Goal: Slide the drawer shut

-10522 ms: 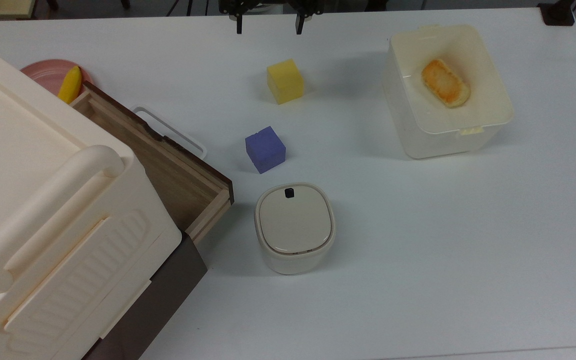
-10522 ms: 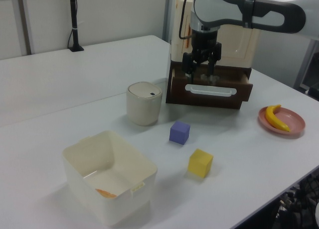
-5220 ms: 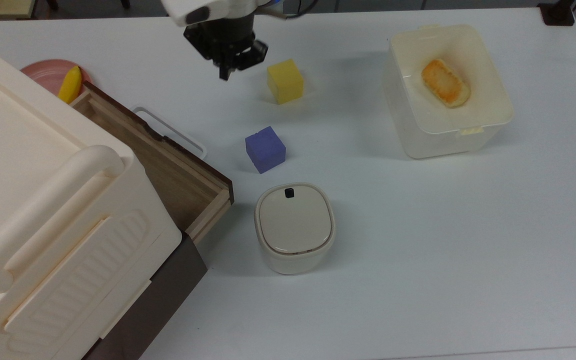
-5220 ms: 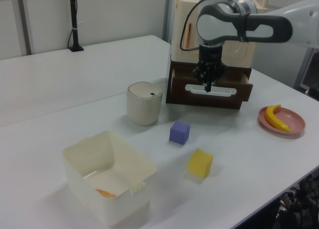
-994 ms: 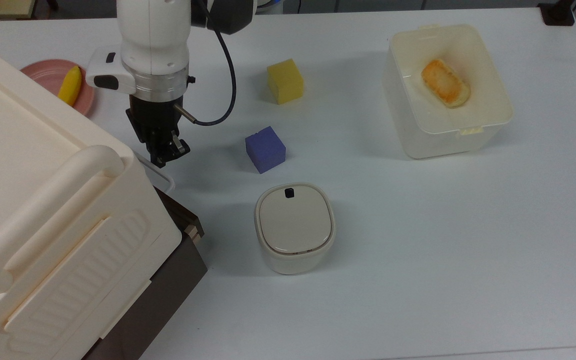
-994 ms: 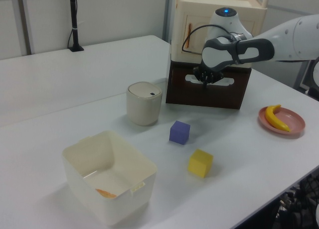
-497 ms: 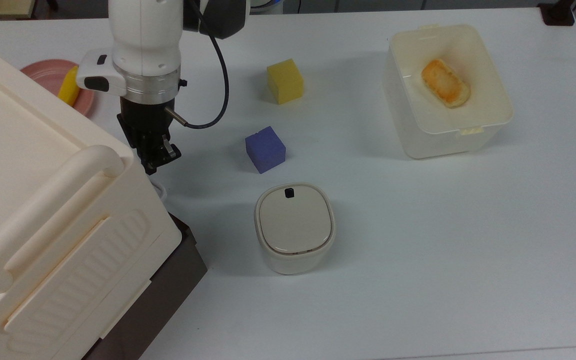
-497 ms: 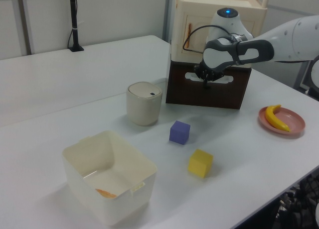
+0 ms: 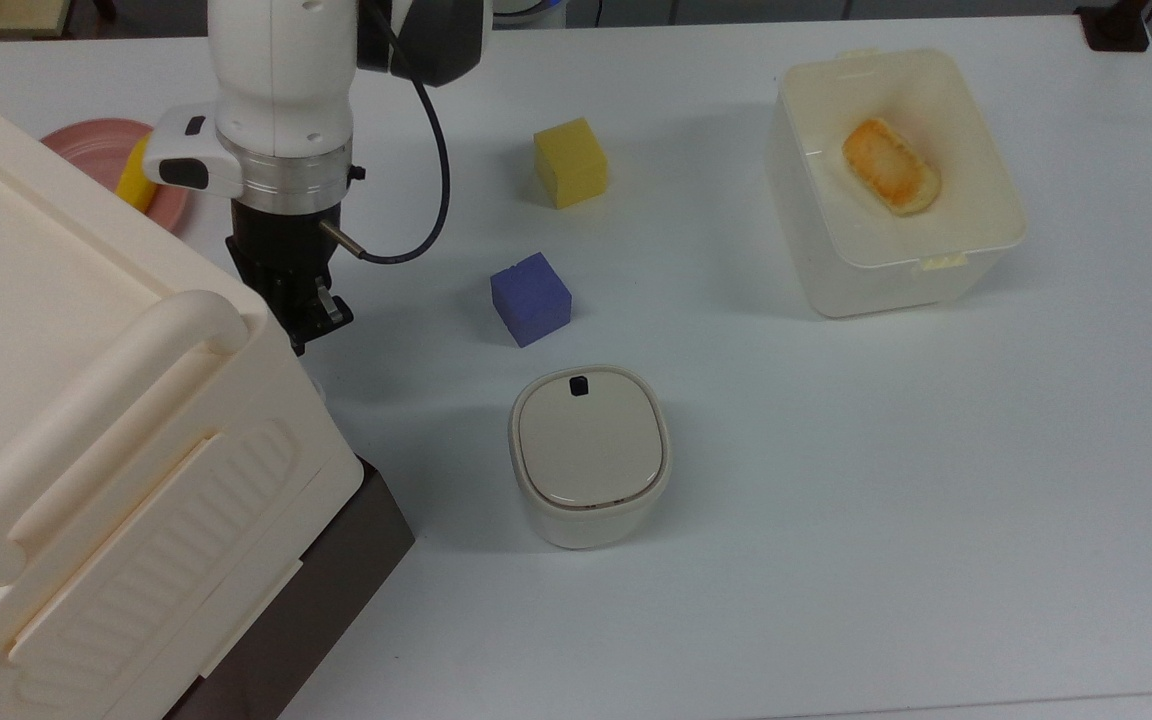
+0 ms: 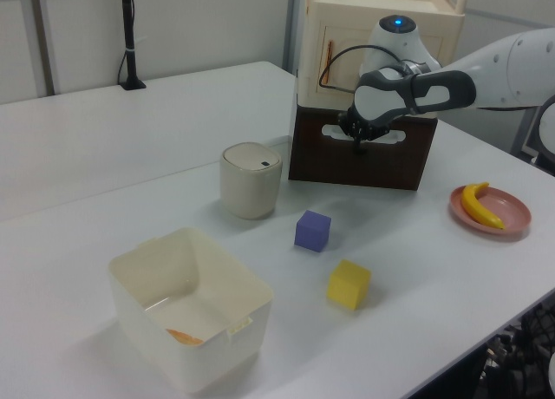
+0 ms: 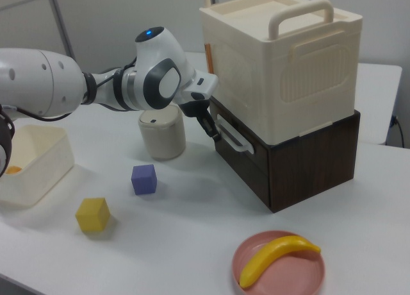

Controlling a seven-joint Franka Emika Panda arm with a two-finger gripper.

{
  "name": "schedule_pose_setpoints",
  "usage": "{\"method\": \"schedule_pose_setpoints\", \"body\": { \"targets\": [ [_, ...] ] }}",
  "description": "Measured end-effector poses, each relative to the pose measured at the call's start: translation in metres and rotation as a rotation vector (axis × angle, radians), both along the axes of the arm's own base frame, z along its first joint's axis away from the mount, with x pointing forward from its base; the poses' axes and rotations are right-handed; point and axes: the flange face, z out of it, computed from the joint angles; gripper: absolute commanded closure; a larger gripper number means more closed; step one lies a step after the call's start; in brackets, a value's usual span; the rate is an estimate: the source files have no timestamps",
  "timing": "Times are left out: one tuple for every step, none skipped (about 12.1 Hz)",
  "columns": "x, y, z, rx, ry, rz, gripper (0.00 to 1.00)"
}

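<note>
No writing, label, brand or number can be read on anything here (surfaces are all plain).

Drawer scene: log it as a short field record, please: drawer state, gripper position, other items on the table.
drawer: pushed in, front flush with the dark cabinet
gripper: at the drawer's white handle
blocks: purple cube, yellow cube, both loose on the table
tub: lid on
bin: open, bread inside
plate: holds a banana
</note>
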Motion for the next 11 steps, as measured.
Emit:
{"method": "schedule_pose_setpoints", "body": {
  "targets": [
    [0.0,-0.003,-0.001,0.001,-0.007,-0.002,1.0],
    [0.0,-0.003,-0.001,0.001,-0.007,-0.002,1.0],
    [0.001,-0.003,-0.001,0.001,-0.007,-0.002,1.0],
    [0.001,-0.002,-0.001,-0.002,-0.007,0.0,1.0],
    [0.001,0.0,-0.001,-0.021,-0.003,0.014,0.83],
    [0.001,0.002,-0.002,-0.043,0.001,0.029,0.69],
    [0.001,0.006,-0.003,-0.058,0.012,0.04,0.47],
    [-0.001,0.013,-0.007,-0.066,0.046,0.048,0.41],
    [-0.005,0.025,-0.01,-0.076,0.106,0.066,0.37],
    [-0.012,0.037,-0.01,-0.09,0.181,0.097,0.36],
    [-0.019,0.049,-0.006,-0.104,0.247,0.125,0.35]
  ]
}}
